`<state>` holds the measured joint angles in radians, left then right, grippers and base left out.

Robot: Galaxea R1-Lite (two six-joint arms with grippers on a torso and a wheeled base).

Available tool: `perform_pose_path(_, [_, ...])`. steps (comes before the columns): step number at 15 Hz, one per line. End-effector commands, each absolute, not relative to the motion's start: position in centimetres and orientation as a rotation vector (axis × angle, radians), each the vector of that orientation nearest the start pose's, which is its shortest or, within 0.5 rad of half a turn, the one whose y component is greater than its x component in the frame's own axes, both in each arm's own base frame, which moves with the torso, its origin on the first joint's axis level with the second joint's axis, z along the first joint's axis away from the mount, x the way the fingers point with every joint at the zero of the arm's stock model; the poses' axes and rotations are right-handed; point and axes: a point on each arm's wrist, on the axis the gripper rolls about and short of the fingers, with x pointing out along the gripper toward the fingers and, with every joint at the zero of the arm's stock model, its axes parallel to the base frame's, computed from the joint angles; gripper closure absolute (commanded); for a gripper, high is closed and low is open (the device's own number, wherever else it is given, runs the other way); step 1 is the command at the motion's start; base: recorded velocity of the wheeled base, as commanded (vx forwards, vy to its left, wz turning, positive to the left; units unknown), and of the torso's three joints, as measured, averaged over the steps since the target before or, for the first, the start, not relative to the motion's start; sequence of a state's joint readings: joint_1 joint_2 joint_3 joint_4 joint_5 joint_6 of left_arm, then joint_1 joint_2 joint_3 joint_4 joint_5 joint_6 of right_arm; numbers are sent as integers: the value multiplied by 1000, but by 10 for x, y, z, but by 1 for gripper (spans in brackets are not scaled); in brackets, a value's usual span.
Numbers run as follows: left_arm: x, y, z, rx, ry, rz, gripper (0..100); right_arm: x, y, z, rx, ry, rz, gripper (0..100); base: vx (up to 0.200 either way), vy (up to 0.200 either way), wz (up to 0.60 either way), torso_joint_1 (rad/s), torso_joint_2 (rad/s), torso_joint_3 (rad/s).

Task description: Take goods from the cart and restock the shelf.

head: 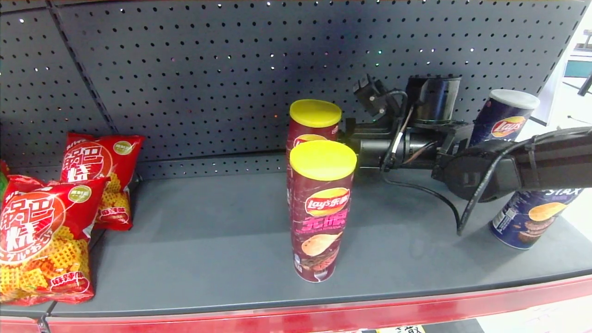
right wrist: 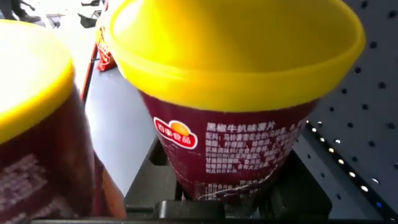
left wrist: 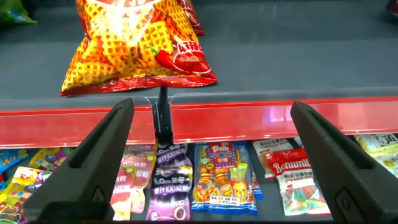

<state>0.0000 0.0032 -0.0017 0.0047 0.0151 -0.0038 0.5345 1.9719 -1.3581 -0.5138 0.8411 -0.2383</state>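
Right tool (right wrist: 230, 190) clasps the rear chip can (head: 314, 121) high on its light, stiff, slick, dentable wall; left tool (left wrist: 211, 109) gapes wide

Shop: pegboard shelf (head: 208, 240) of snacks

Hand (right wrist: 227, 183) clasps a yellow-lidded maroon can (right wrist: 233, 146); second can (right wrist: 34, 155) alongside

Bare shelf (head: 208, 240) — bags (head: 46, 236) left, cans (head: 321, 208) centre
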Motion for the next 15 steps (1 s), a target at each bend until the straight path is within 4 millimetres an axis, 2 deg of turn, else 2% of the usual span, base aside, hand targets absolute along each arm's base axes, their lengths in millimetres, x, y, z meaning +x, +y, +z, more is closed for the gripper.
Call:
perform_pose_path(1, [-22,0,76,-5,9,15,0,344,222,221,-181,-49,1373,100,0,0,0,0,0,0])
perform_pose_path(13, [-23,0,76,-5,8,14,0,355,220,205,-161,3,1364,100,0,0,0,0,0,0])
perform_pose_path(14, [-23,0,76,-5,8,14,0,357,221,201,-161,10,1366,0,0,0,0,0,0,0])
perform_pose_path(15, [-23,0,76,-5,8,14,0,358,222,200,-163,10,1365,0,0,0,0,0,0,0])
